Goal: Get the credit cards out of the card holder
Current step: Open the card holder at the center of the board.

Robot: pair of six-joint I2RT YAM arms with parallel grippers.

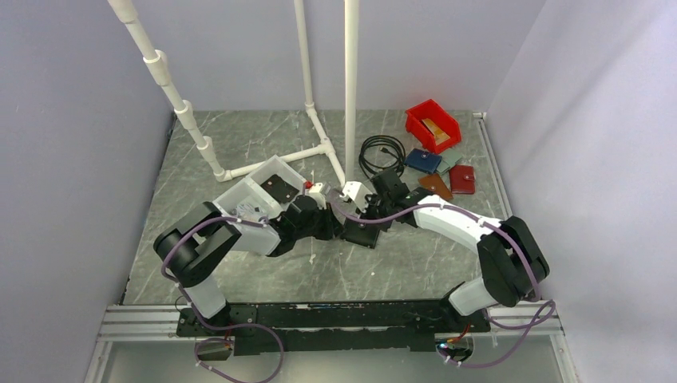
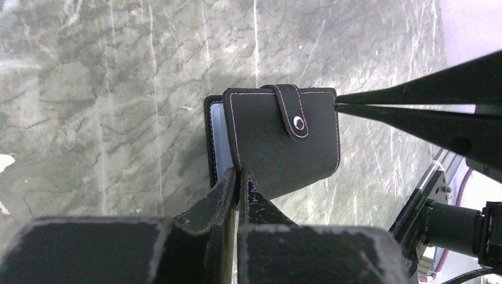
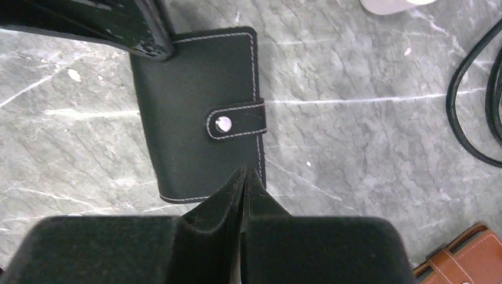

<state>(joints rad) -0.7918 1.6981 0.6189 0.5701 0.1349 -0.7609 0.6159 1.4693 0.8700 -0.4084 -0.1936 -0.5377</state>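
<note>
The black card holder (image 1: 361, 233) lies on the marble table between both arms, its strap snapped (image 3: 223, 123). In the left wrist view its top cover (image 2: 278, 142) is lifted off the lower panel, baring a pale grey-blue strip (image 2: 218, 139). My left gripper (image 2: 240, 176) is shut on that cover's near edge. My right gripper (image 3: 244, 173) is shut, its tips against the holder's opposite edge (image 2: 336, 107); I cannot tell whether they pinch it. The credit cards are hidden.
At the back right stand a red bin (image 1: 432, 124), a dark blue wallet (image 1: 422, 160), a brown wallet (image 1: 435, 186) and a red wallet (image 1: 462, 179). A black cable (image 1: 382, 153) coils behind the holder. A white pipe frame (image 1: 319, 148) and a white box (image 1: 259, 191) stand at the back left.
</note>
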